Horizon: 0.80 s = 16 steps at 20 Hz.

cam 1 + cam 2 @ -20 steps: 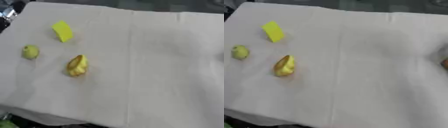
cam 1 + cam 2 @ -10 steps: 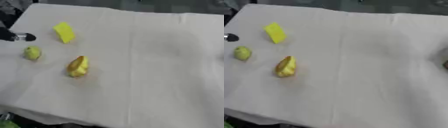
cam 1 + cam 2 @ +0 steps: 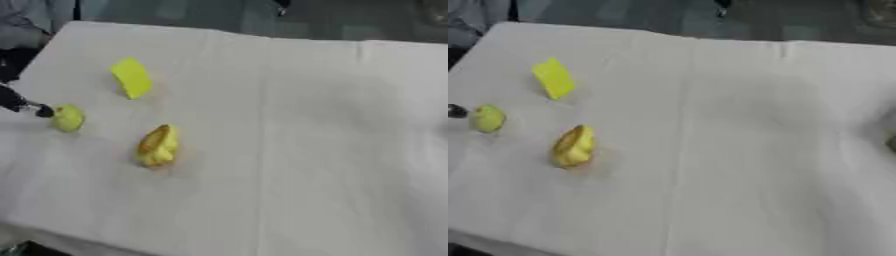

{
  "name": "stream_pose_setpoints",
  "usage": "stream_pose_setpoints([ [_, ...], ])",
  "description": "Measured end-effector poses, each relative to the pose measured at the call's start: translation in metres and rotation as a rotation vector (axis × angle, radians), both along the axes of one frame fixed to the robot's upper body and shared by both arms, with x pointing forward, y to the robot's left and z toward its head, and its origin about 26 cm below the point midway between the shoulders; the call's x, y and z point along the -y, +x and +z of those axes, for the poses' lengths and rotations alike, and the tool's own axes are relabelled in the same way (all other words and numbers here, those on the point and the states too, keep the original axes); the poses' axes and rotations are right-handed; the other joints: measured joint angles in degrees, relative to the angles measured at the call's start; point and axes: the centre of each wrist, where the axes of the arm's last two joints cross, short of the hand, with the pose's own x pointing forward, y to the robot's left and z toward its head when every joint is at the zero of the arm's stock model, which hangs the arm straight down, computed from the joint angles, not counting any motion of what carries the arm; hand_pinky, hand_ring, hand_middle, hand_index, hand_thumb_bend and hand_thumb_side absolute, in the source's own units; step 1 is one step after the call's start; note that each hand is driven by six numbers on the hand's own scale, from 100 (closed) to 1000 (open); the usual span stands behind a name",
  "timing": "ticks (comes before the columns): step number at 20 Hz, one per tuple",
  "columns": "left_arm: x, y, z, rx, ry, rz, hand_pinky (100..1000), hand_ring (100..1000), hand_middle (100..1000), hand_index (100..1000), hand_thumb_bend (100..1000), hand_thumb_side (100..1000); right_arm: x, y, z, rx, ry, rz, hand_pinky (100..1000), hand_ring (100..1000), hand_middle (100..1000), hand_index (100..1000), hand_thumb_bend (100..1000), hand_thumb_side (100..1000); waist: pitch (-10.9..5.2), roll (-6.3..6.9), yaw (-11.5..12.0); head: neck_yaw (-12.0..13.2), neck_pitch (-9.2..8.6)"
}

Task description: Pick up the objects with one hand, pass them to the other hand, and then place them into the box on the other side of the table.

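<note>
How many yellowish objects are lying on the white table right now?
3: a flat yellow block farthest back, a small round green-yellow fruit near the left edge, and a yellow-orange fruit closest. None seems hidden.

Lab-like test setup: cloth-covered table (image 3: pixel 332 150), grey floor behind.

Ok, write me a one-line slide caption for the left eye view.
Left hand reaches a fingertip to the small green fruit on the white cloth, beside a yellow block and a yellow-orange fruit.
</note>
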Motion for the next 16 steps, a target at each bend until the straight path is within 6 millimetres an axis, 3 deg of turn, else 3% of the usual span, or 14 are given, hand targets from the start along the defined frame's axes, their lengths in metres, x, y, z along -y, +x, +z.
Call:
stream_pose_setpoints([
  [6, -0.01, 0.021, -0.024, -0.043, -0.072, 0.071, 786, 776, 721, 781, 715, 284, 0.0, 0.0, -0.001, -0.004, 0.0, 0.0, 789, 906, 786, 891, 100, 564, 0.0, -0.02, 0.1, -0.2, -0.46],
  [10, -0.001, 0.035, -0.036, -0.053, -0.138, 0.073, 787, 777, 722, 808, 707, 292, 0.0, 0.001, -0.002, -0.01, -0.001, 0.002, 789, 905, 785, 890, 100, 564, 0.0, -0.02, 0.2, -0.9, -0.63],
  [13, 0.007, 0.045, -0.044, -0.059, -0.16, 0.081, 776, 768, 721, 803, 580, 273, -0.001, 0.001, -0.002, -0.013, -0.003, 0.006, 790, 905, 783, 890, 100, 563, 0.0, -0.03, 0.3, -1.1, -0.64],
  [16, 0.014, 0.054, -0.051, -0.056, -0.174, 0.095, 771, 765, 720, 784, 530, 262, -0.002, 0.002, -0.003, -0.013, -0.004, 0.006, 790, 905, 783, 889, 100, 563, 0.0, -0.03, 0.4, -1.2, -0.67],
])
